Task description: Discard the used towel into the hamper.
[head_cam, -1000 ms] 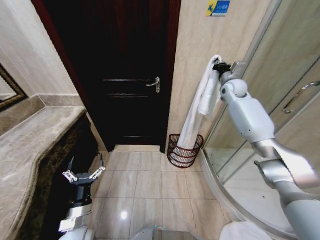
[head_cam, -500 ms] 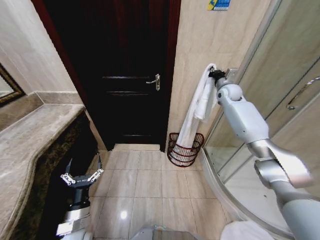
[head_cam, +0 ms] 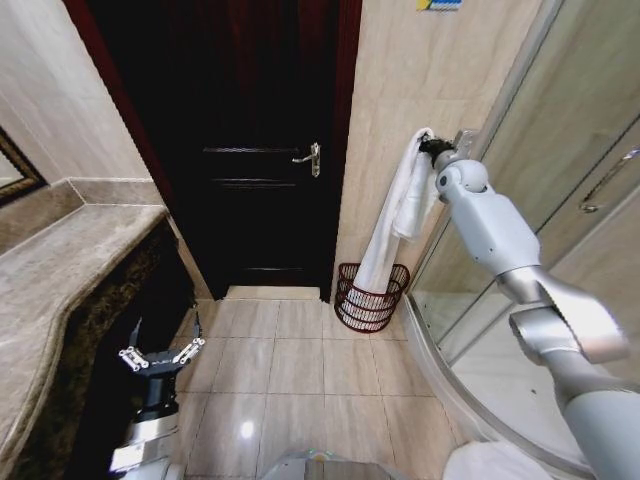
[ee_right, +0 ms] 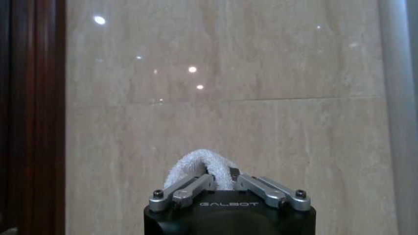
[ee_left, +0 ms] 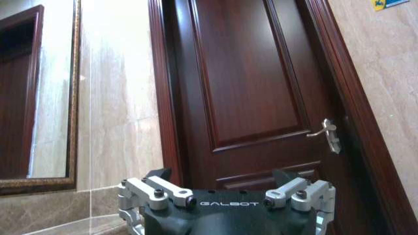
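Beige-tiled bathroom: right gripper pinches a long white terry towel high, its tail hanging into the far reddish-brown wire hamper. Left gripper idles low, jaws spread.

Bright even light, overhead. Glare spots on floor and wall tiles. Door recess dark. Head view bows at edges. Wrist views sharp.
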You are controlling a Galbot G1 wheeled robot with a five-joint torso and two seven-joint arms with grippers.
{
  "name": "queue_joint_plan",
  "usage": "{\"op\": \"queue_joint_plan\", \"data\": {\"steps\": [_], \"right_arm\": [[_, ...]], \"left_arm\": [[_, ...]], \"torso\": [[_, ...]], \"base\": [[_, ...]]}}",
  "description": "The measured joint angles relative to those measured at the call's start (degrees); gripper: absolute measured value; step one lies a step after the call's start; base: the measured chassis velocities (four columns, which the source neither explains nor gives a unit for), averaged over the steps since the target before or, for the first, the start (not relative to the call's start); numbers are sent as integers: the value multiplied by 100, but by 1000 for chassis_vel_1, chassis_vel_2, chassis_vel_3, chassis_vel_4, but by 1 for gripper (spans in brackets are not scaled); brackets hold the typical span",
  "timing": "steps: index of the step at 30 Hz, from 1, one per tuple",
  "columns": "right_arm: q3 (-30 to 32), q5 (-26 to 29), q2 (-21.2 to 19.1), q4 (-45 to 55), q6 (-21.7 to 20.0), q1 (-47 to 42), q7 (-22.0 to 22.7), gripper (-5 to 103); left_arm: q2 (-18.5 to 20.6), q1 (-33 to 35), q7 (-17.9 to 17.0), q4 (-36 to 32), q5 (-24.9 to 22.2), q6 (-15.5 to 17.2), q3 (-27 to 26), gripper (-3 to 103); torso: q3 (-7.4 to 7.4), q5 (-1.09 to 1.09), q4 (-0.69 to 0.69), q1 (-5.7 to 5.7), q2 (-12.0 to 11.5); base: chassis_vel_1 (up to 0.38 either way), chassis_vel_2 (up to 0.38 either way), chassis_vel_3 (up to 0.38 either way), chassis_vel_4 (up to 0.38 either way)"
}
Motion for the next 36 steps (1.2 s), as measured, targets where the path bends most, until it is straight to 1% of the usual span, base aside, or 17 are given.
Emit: {"op": "queue_joint_plan", "data": {"steps": [2,5,11,13,14,17,25,28,33,36], "right_arm": [[-15,7,-16,40,-36,-13,-32,2],[-69,94,-22,47,-80,-19,-71,2],[-86,214,-15,-26,-91,10,-63,2],[-89,213,-37,-49,-89,-16,-74,2],[-89,213,-37,-49,-89,-16,-74,2],[-89,174,-51,-64,-58,-65,-81,2],[-97,104,-61,-43,46,-128,-82,2],[-97,96,-68,4,51,-181,-73,2],[-74,53,-55,61,62,-244,-45,2],[-55,29,-62,114,72,-318,-20,2]], "left_arm": [[0,1,0,-6,-9,0,-3,100],[0,1,0,-27,-20,0,-5,100],[0,28,2,-32,-19,-11,3,100],[0,56,3,-13,-18,-35,4,100],[0,56,3,-13,-18,-35,4,100],[0,63,5,-11,-23,-43,3,100],[0,49,11,-1,-23,-43,11,100],[0,59,15,-2,-23,-60,10,100],[0,82,17,-9,-58,-78,-28,100],[0,101,17,-58,-77,-84,-47,100]], "torso": [[-18,0,0,-13,-32],[-80,2,-3,-62,-144],[-149,0,-1,-127,-277],[-190,1,-3,-157,-349],[-190,1,-3,-157,-349],[-253,2,-1,-203,-458],[-350,1,-1,-279,-630],[-408,2,-2,-324,-735],[-463,0,0,-370,-834],[-499,2,-1,-398,-899]], "base": [[0,0,0,0],[0,0,0,0],[0,0,0,0],[0,0,0,0],[0,0,0,0],[0,0,0,0],[0,0,0,0],[0,0,0,0],[0,0,0,0],[0,0,0,0]]}}
